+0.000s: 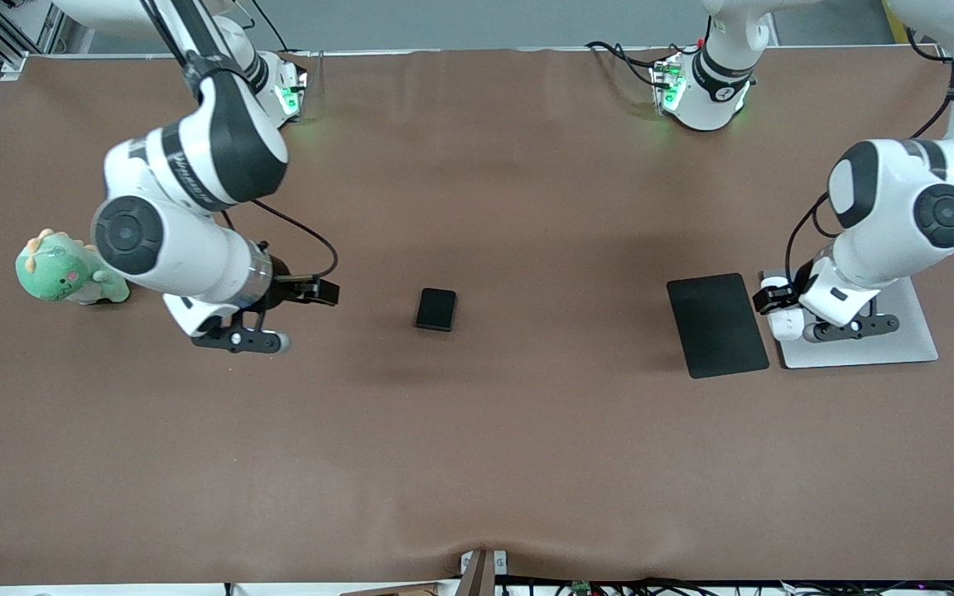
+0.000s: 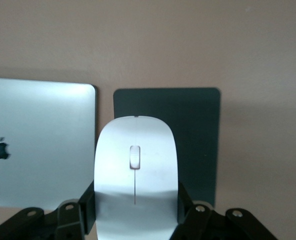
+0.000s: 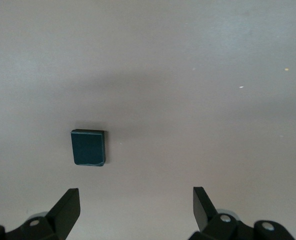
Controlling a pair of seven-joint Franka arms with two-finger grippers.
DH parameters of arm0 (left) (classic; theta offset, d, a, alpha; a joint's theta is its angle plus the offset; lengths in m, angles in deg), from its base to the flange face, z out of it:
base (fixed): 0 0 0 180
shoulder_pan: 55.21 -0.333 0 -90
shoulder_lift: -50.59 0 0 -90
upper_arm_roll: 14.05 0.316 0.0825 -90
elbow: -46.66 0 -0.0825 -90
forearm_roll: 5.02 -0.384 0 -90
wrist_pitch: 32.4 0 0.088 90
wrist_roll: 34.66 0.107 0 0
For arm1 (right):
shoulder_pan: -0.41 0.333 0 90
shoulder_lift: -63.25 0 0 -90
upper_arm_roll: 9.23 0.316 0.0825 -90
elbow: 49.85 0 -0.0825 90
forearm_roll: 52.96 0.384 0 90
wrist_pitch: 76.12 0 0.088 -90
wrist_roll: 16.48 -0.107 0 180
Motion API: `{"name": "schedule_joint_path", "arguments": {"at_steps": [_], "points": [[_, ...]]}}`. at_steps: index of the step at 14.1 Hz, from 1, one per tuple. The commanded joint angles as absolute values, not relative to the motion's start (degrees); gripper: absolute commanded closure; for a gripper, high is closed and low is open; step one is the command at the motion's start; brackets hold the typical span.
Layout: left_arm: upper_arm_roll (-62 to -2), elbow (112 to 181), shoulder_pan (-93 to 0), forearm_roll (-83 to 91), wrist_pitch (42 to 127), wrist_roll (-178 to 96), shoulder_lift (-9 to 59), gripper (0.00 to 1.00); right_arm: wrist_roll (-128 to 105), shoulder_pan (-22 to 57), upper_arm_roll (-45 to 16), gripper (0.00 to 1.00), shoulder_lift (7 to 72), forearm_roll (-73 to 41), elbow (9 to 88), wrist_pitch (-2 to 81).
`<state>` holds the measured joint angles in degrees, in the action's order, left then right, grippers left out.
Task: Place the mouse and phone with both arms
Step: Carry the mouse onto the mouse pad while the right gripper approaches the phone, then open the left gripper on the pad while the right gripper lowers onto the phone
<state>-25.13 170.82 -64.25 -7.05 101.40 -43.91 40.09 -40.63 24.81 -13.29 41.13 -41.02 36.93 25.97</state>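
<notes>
The white mouse (image 2: 135,170) is gripped between the fingers of my left gripper (image 2: 136,207), which is shut on it. In the front view this gripper (image 1: 773,298) holds the mouse (image 1: 785,324) over the seam between the flat black pad (image 1: 717,324) and a silver laptop (image 1: 899,343). The black phone (image 1: 436,309) lies flat on the brown table near its middle. My right gripper (image 1: 326,291) is open and empty, over bare table between the phone and a green plush. In the right wrist view the phone (image 3: 89,147) lies ahead of the open right gripper (image 3: 136,200).
A green plush dinosaur (image 1: 63,271) sits at the right arm's end of the table. The closed silver laptop (image 2: 38,140) with an apple logo lies beside the black pad (image 2: 188,135) at the left arm's end. A brown cloth (image 1: 477,463) covers the table.
</notes>
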Motion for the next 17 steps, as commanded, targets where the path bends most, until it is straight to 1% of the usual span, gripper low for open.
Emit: {"name": "schedule_joint_path", "arguments": {"at_steps": [1, 3, 5, 8, 15, 17], "points": [[-26.09, 178.57, -63.29, -6.25, 109.35, -45.38, 41.36, 0.82, -43.28, 26.86, -13.63, 0.0, 38.83, -40.13, 36.2, 28.29], [-26.18, 180.51, -62.94, -6.25, 113.91, -45.99, 39.7, 0.82, -43.37, 28.18, -13.71, 0.0, 37.16, -40.13, 36.2, 30.13], [-26.26, 180.52, -62.07, -6.25, 119.19, -46.08, 34.88, 0.82, -43.37, 29.06, -13.63, 0.0, 35.49, -40.04, 36.2, 31.37], [-26.0, 180.08, -61.45, -7.91, 124.65, -46.17, 29.16, 0.82, -44.51, 31.17, -13.71, 0.0, 32.85, -40.04, 36.2, 33.47], [-25.56, 178.68, -61.88, -12.57, 125.54, -46.26, 27.82, 0.82, -46.8, 34.16, -13.71, 0.0, 27.75, -40.13, 36.28, 39.36], [-25.47, 178.24, -62.15, -13.62, 125.54, -46.26, 27.38, 0.75, -48.63, 35.82, -13.71, 0.0, 26.0, -40.21, 36.46, 42.52]]}}
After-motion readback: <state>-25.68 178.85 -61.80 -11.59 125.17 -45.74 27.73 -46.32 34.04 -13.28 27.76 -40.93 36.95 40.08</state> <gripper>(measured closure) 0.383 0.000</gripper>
